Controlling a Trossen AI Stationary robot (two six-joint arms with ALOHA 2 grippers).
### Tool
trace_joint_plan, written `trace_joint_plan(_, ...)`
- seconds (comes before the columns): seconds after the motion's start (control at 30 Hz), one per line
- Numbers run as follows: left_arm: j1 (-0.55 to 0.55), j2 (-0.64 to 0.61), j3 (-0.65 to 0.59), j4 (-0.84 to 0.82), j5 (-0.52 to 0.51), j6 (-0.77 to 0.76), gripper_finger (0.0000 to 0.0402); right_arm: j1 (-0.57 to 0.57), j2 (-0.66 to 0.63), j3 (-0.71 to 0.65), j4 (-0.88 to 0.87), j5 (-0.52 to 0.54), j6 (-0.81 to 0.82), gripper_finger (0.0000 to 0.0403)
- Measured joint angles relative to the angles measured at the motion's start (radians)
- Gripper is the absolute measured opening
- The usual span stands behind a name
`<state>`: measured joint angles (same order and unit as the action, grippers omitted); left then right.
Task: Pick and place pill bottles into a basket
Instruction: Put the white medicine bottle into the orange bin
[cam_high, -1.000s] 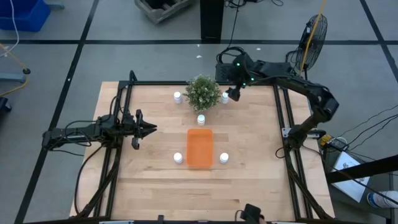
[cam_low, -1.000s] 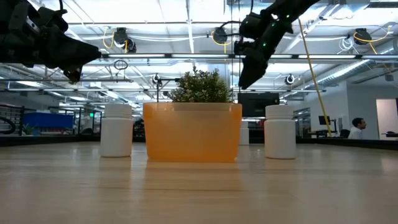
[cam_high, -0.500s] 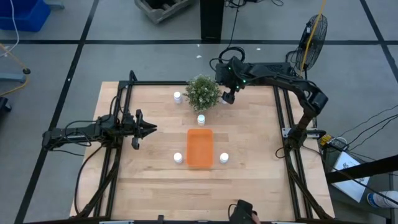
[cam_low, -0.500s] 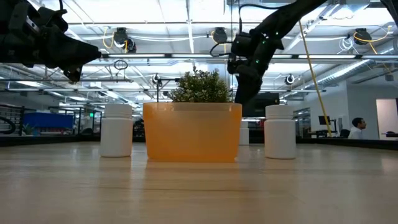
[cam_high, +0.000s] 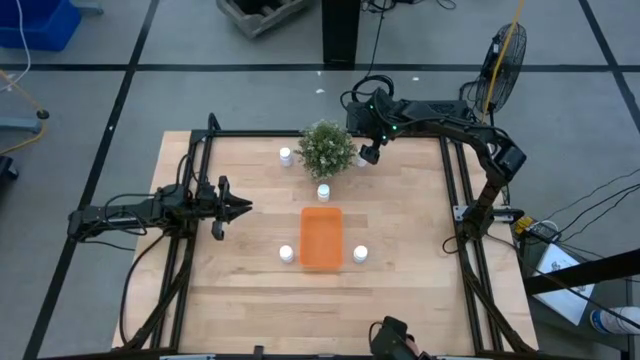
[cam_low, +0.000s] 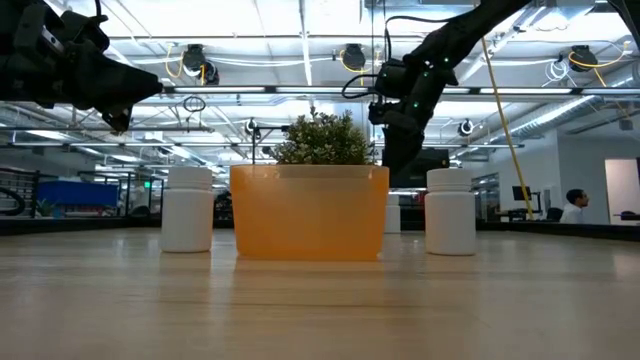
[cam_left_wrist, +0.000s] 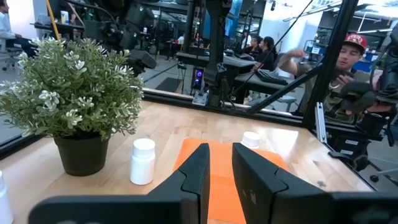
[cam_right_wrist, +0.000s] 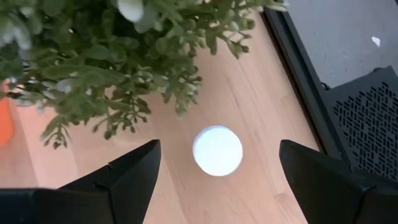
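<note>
Left gripper (cam_high: 243, 208): waiting at mid-left of the high view, above bare wood, well apart from every bottle; fingers (cam_left_wrist: 198, 163) nearly together, only a narrow gap between them
Bottle by the plant's left (cam_high: 286, 156): upper centre-left of the high view, just beside the foliage
Front-left bottle (cam_high: 287, 254): lower centre, just left of the basket's near end; upright at (cam_low: 188, 209)
Potted plant (cam_high: 327, 148): upper centre of the high view, bushy green
Centre bottle (cam_high: 323, 192): between the plant and the basket's far end
Basket (cam_high: 321, 237): orange tray at centre of the high view, long side running up and down the frame; no bottle seen in it
Front-right bottle (cam_high: 360, 254): just right of the basket's near end; upright at (cam_low: 450, 211)
Right gripper (cam_high: 369, 154): upper centre-right, hovering beside the plant's right edge over the fifth bottle (cam_right_wrist: 217, 150); fingers (cam_right_wrist: 127, 172) spread wide either side of its white cap, not touching it
</note>
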<state>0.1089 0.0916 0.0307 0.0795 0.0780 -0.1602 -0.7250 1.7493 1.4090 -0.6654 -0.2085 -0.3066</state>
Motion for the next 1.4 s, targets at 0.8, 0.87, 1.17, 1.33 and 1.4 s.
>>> trace_joint_plan(0.8, 0.0, 0.0, 0.0, 0.0, 0.0, -0.033, 0.0072, -0.015, 0.031, -0.114, 0.129, -0.007, -0.01, 0.0322)
trace_joint_plan(0.87, 0.0, 0.0, 0.0, 0.0, 0.0, -0.032, 0.0072, -0.017, 0.054, -0.115, 0.125, -0.006, -0.021, 0.0322)
trace_joint_plan(1.17, 0.0, 0.0, 0.0, 0.0, 0.001, -0.033, 0.0072, -0.024, 0.092, -0.115, 0.146, -0.024, -0.043, 0.0322)
trace_joint_plan(1.33, 0.0, 0.0, 0.0, 0.0, 0.001, -0.03, 0.0072, -0.039, 0.092, -0.115, 0.167, -0.009, -0.042, 0.0322)
trace_joint_plan(1.4, 0.0, 0.0, 0.0, 0.0, 0.001, -0.031, 0.0072, -0.042, 0.092, -0.115, 0.18, -0.005, -0.043, 0.0322)
